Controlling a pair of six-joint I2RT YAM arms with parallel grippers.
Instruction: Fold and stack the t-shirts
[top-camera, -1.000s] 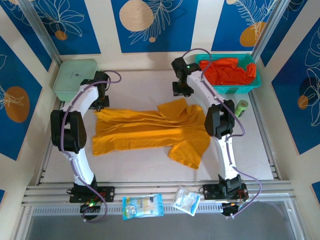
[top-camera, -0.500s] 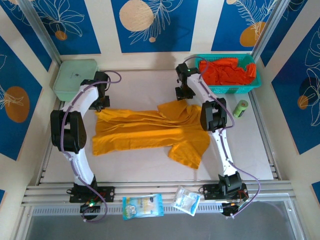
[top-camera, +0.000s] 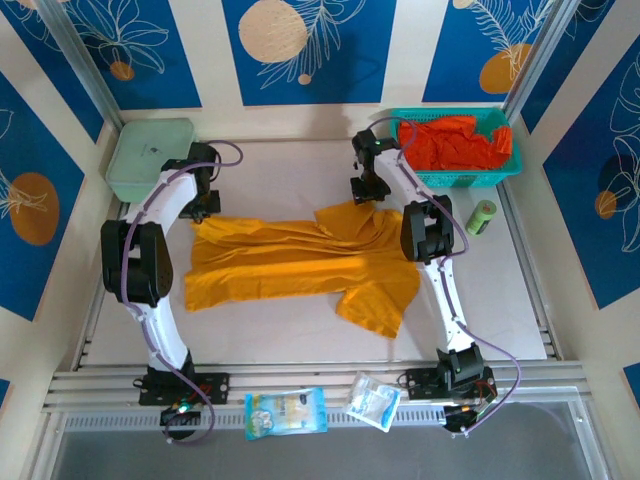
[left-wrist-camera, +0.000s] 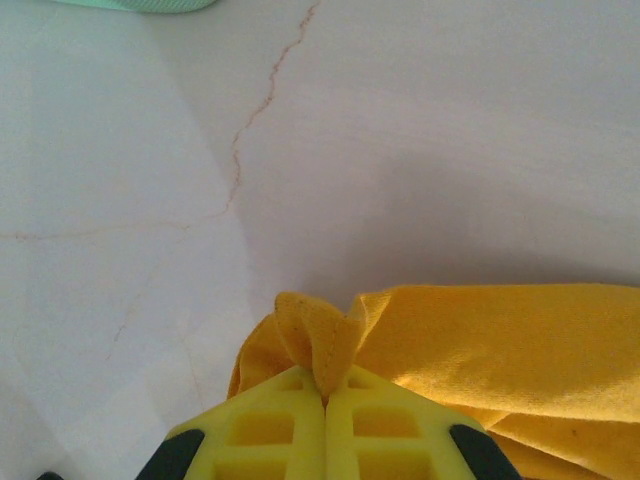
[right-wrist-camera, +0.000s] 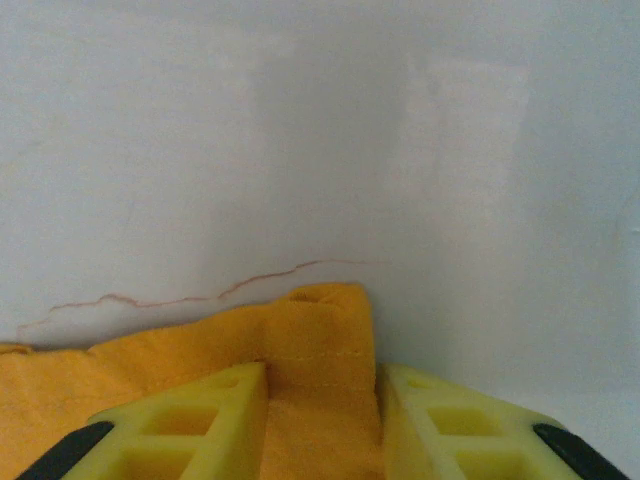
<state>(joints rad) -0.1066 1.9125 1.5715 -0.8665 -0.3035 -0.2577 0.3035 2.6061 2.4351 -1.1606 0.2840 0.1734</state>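
The mustard-yellow t-shirt (top-camera: 300, 262) lies spread across the worktop (top-camera: 290, 170). The left gripper (left-wrist-camera: 325, 388) is clamped on its far left corner. The right gripper (right-wrist-camera: 322, 400) stands part open, straddling a far right corner.

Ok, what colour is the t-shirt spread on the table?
The t-shirt is plain mustard-yellow; the top external view shows it best.

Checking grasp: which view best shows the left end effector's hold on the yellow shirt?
Left wrist: left end effector shut on a pinched fold of the yellow shirt. Top external shows the whole shirt, arm hiding the pinch. Right wrist shows another corner.
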